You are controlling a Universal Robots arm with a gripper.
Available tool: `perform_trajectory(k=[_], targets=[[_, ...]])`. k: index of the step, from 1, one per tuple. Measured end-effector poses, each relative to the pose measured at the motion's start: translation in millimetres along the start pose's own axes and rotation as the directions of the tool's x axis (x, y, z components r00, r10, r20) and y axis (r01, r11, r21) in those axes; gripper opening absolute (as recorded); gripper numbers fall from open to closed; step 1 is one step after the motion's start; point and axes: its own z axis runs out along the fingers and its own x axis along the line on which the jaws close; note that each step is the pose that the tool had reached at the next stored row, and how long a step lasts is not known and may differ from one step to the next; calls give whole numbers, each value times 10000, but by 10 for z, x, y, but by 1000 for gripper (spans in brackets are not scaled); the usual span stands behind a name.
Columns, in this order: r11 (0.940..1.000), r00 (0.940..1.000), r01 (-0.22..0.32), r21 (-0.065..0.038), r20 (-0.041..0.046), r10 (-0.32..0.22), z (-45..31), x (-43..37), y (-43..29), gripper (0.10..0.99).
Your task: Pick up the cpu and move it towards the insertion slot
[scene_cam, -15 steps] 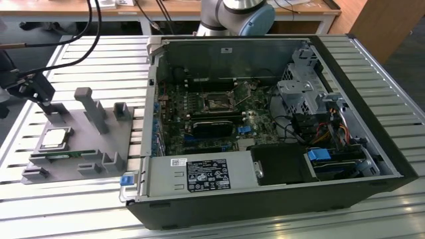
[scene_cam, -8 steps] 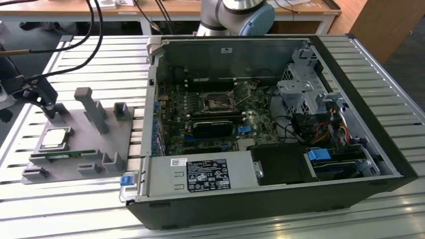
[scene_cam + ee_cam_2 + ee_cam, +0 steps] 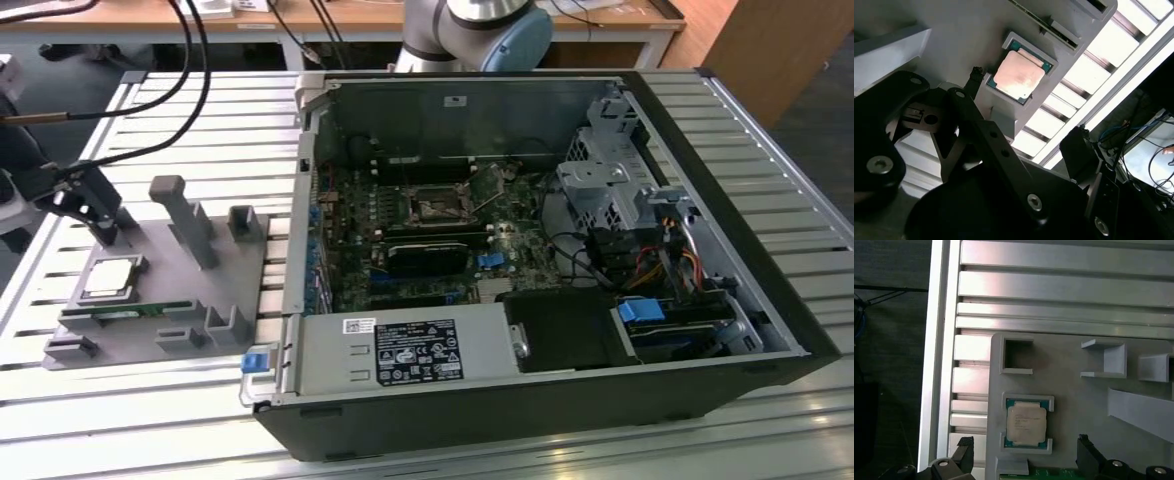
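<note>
The cpu (image 3: 110,277), a small silver square chip, lies flat in its recess on the grey tray (image 3: 160,290) at the exterior view's left. My gripper (image 3: 91,205) hangs over the tray's far corner, just beyond the cpu and a little above it. It is open and holds nothing. In the first wrist view the cpu (image 3: 1026,426) lies between the two dark fingertips (image 3: 966,452). The second wrist view shows the cpu (image 3: 1019,75) beyond the fingers (image 3: 975,77). The insertion slot (image 3: 438,207) is a small dark square socket on the motherboard inside the open computer case.
The open computer case (image 3: 747,230) takes up the middle and the exterior view's right. A green memory stick (image 3: 127,312) lies in the tray near the cpu. Grey posts (image 3: 180,215) stand up from the tray. Cables (image 3: 200,70) hang over the slatted metal table (image 3: 187,110).
</note>
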Motion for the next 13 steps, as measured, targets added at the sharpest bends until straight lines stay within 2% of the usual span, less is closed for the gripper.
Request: perform_trajectory(k=[6,8,13], targets=[[10000,10000,0,0,-1,0,92,0,-3,894],[10000,10000,0,0,0,0,155,0,-6,894],[10000,10000,0,-7,0,0,205,0,-8,894]])
